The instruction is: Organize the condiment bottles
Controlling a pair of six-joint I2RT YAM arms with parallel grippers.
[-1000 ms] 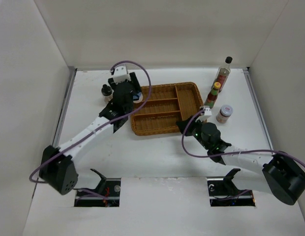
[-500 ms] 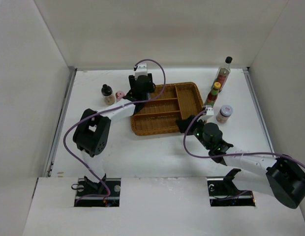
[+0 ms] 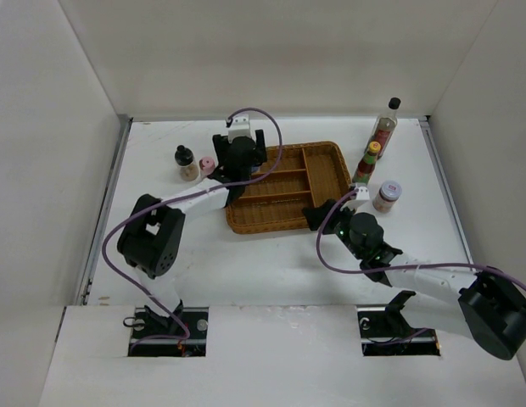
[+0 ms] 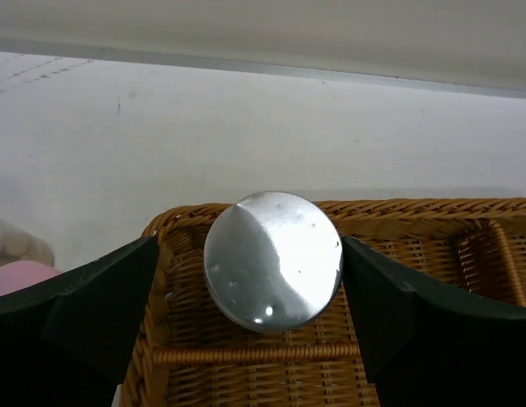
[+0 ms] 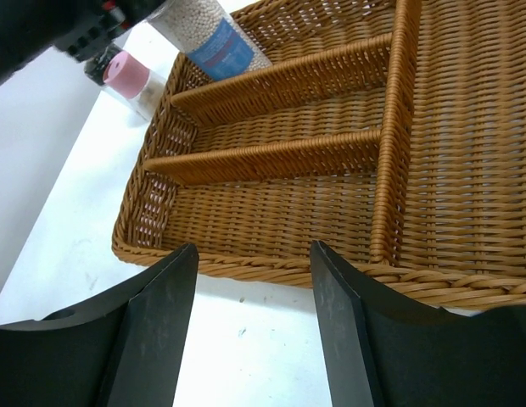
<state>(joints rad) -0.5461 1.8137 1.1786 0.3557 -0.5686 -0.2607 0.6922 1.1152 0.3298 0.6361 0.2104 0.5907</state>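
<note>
**A:** Left gripper [image 3: 238,159]?
**B:** Jaws open around the blue-banded bottle [image 5: 214,42], at the far left corner of the wicker tray [image 5: 467,170].
**A:** Right gripper [image 5: 253,263]?
**B:** Jaws spread, holding nothing, by the tray's near rim.
**A:** Remaining stock?
**B:** On the worktop [image 3: 271,271], left of tray: black-capped round bottle [image 3: 187,163], pink-capped bottle [image 3: 207,164]. Right of tray: tall clear bottle [image 3: 386,124], yellow-capped bottle [image 3: 366,165], squat jar [image 3: 387,195].
</note>
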